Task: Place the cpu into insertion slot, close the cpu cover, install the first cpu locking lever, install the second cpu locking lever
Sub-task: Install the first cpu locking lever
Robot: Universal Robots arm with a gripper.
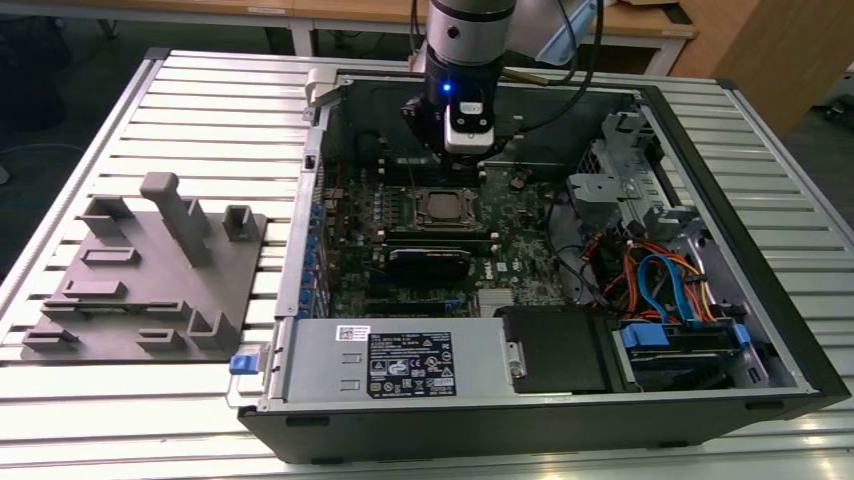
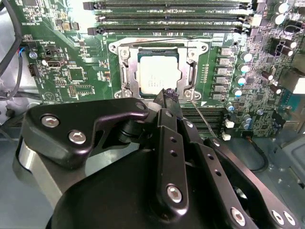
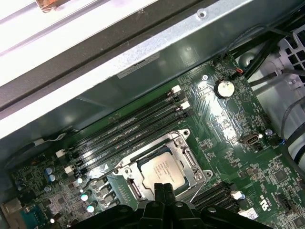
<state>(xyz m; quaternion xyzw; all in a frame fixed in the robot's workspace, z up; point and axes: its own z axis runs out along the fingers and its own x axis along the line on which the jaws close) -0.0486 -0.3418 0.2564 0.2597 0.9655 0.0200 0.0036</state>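
cpu sits in the insertion slot: flat square, dull silver top. cpu cover is down over it, a thin silver frame with the chip showing through its window; same in the first wrist view, cpu.

gripper has its fingers pressed together, tips at the socket's edge right over the cover's rim. Nothing visible between them.

A thin lever wire runs slantwise off the socket corner beside the tips. It looks unlatched, but I can't say for sure. A second lever wire lies along the side next to the memory slots.

The gripper body hides the socket's near edge in both wrist views. In the exterior view the gripper hangs inside the open computer case on the slatted tabletop, and the socket is too small there to read.
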